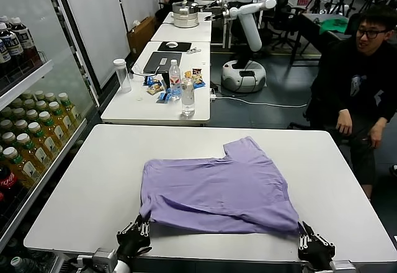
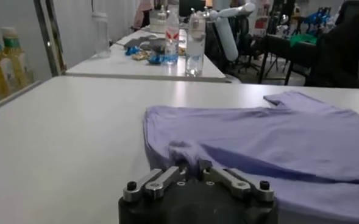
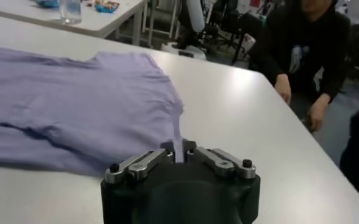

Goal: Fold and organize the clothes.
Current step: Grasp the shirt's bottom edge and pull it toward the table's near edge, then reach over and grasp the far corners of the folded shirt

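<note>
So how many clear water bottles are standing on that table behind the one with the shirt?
2. One water bottle with a red label stands near the snacks; the second water bottle stands nearer the table's front edge. Others may be hidden.

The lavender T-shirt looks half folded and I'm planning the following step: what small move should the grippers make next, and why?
Probably open fully, let go of both near corners and move away to take a new hold. The left gripper and right gripper are opening and letting go of the lavender T-shirt at its near edge, while the rest lies flat.
</note>
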{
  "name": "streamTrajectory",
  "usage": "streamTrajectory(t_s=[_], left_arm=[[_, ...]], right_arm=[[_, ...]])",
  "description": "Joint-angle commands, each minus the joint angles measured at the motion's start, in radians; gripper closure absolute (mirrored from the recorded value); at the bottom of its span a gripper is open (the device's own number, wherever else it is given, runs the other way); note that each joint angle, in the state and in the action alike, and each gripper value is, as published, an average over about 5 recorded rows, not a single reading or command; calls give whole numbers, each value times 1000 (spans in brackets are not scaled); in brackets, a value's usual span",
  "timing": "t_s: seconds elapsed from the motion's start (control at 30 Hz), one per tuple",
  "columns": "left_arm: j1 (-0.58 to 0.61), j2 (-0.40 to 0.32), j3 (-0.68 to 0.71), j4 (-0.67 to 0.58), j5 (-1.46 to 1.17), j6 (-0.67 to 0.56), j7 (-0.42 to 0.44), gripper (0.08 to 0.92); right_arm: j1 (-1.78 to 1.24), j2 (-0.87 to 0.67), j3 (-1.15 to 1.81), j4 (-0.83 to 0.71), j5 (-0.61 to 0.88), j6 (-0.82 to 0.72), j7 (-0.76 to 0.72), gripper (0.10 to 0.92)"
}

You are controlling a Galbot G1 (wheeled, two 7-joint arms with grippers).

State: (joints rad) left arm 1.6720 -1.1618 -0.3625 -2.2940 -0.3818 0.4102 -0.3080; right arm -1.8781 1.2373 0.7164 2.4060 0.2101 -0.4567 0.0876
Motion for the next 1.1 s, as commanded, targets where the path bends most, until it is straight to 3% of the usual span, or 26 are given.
streamTrajectory(t_s=[0.03, 0.2, 0.5, 0.6, 0.77, 1.1], left_arm=[[29, 14, -41, -71, 6, 11, -6, 644], [-126, 61, -58, 21, -75, 4, -21, 514], [-509, 94, 37, 330, -159, -9, -34, 240], [-625, 82, 90, 447, -183, 3, -40, 189], [-772, 60, 168, 612, -190, 9, -43, 178], [-862, 24, 228, 755, -221, 29, -46, 177]], right_arm=[[-28, -5, 38, 81, 0, 9, -3, 607], [183, -85, 8, -34, 54, -13, 5, 460], [688, -158, -202, -394, 141, -56, 51, 224], [828, -163, -278, -520, 167, -68, 59, 206], [1049, -150, -394, -719, 245, -91, 68, 203], [1292, -58, -519, -1042, 271, -94, 50, 203]])
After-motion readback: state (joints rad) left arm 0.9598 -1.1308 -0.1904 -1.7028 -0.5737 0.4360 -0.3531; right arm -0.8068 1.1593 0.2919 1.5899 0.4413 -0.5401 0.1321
